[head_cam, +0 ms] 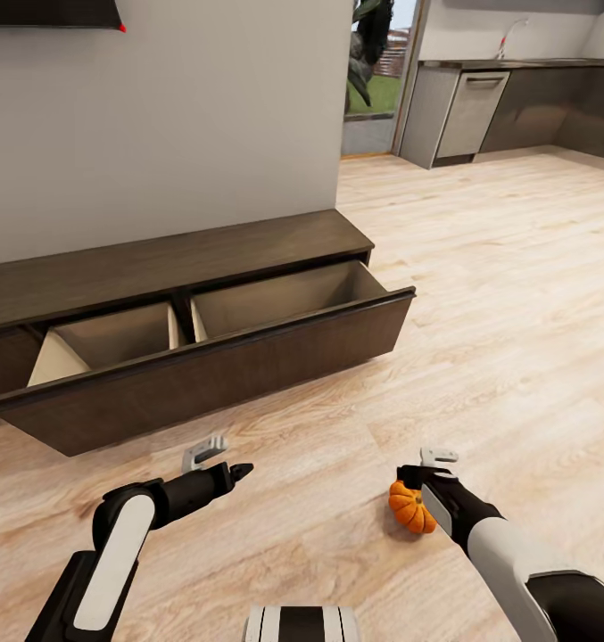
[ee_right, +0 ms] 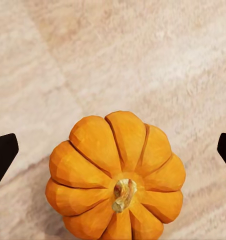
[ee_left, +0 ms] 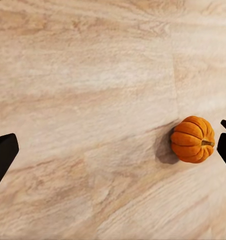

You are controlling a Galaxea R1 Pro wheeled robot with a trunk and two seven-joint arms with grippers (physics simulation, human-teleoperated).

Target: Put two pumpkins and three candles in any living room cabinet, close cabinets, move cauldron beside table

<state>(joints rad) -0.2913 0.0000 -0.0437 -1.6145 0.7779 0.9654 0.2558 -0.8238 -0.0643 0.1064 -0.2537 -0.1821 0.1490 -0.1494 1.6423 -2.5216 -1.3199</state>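
One small, ribbed orange pumpkin [head_cam: 410, 508] lies on the light wood floor, stem up, casting a shadow. My right gripper [head_cam: 438, 457] hovers just over it, open; in the right wrist view the pumpkin [ee_right: 115, 175] sits between the two wide-apart dark fingertips, untouched. My left gripper [head_cam: 205, 451] is open and holds nothing, a little to the left above bare floor; its wrist view catches the pumpkin [ee_left: 192, 139] off to one side. The long, low dark brown cabinet [head_cam: 159, 259] stands against the grey wall. Its wide drawer [head_cam: 212, 374] is pulled out, showing two pale compartments with nothing in them.
Open plank floor stretches right of the cabinet toward a kitchen with a steel dishwasher [head_cam: 471, 111] and dark counters. A glass door with a plant [head_cam: 370, 53] is behind the wall corner. The lower edge of a TV [head_cam: 52, 13] hangs above the cabinet.
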